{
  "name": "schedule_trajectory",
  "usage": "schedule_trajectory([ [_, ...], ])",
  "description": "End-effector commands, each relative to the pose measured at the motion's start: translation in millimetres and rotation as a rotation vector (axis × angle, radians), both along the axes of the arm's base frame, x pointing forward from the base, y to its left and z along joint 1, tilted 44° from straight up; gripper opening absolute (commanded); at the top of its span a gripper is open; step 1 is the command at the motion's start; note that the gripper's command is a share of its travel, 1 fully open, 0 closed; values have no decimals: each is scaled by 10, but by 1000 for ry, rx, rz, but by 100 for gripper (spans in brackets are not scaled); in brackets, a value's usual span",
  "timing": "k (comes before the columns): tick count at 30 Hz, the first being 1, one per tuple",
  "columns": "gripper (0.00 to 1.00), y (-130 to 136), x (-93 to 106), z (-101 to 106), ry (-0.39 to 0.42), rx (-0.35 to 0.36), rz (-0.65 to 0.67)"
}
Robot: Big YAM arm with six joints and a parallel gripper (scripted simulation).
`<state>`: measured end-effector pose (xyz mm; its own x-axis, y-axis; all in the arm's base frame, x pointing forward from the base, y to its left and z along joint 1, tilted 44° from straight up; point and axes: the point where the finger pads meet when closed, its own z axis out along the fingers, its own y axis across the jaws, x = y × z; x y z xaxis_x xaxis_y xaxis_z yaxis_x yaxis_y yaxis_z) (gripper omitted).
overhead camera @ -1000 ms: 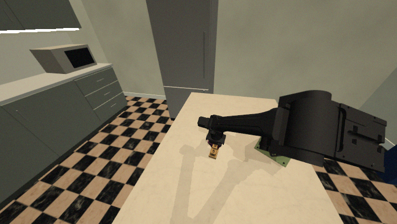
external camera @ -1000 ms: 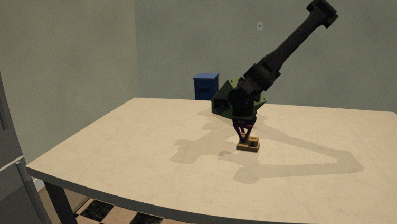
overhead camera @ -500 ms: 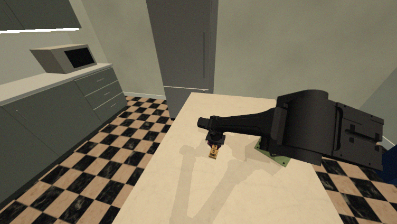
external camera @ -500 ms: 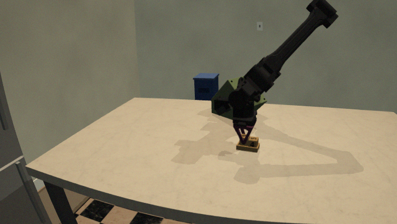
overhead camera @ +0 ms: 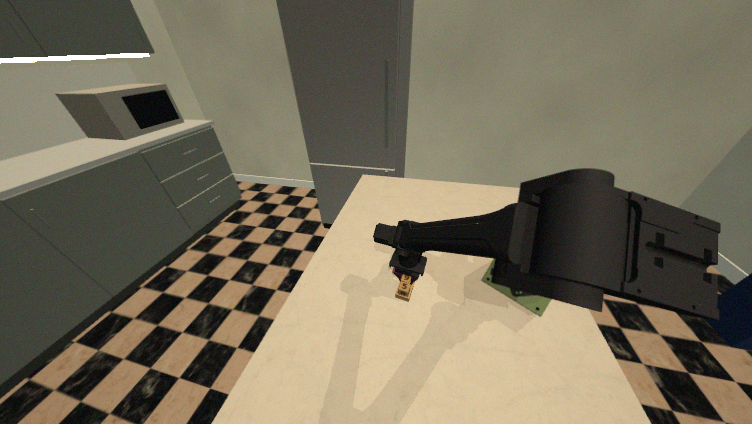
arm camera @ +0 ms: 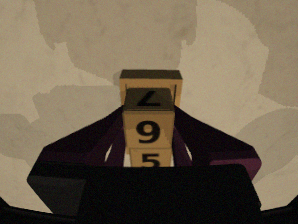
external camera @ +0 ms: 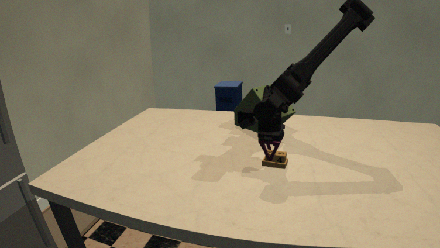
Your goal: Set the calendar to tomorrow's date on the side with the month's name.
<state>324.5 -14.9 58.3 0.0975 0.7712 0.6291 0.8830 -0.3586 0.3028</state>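
A small wooden calendar tray [overhead camera: 402, 297] [external camera: 273, 164] [arm camera: 150, 75] lies flat on the table near its middle, with two number cubes in it. My gripper [overhead camera: 406, 276] [external camera: 270, 154] [arm camera: 148, 112] points straight down with its purple fingers shut on the nearer cube [arm camera: 148, 131]. In the wrist view that cube shows a 5 on top. The other cube [external camera: 280, 159] [arm camera: 150, 99] stands right beside it, showing a 9 on top in the wrist view and a 4 on its side in the exterior view. I cannot tell whether the held cube touches the tray's floor.
The arm's green base plate [overhead camera: 531, 305] [external camera: 249, 101] sits on the beige table [overhead camera: 473, 368] [external camera: 154, 154] behind the tray. A blue bin [external camera: 228, 95] stands beyond the table's far edge. A fridge [overhead camera: 342, 105] and kitchen counters stand off the table.
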Motion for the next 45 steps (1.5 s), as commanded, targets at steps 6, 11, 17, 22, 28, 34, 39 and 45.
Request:
schedule_trajectory([
  [6, 27, -11, 17, -20, 6, 1, -14],
  [11, 27, -11, 17, -20, 6, 1, -14],
  [17, 27, -11, 17, -20, 6, 1, -14],
  [22, 27, -11, 17, -20, 6, 1, -14],
  [28, 27, -9, 18, -22, 6, 0, -14],
  [34, 27, 8, 15, -34, 8, 1, -9],
  [39, 27, 4, 12, -37, 8, 1, -12],
  [45, 27, 6, 13, -38, 7, 1, -12],
])
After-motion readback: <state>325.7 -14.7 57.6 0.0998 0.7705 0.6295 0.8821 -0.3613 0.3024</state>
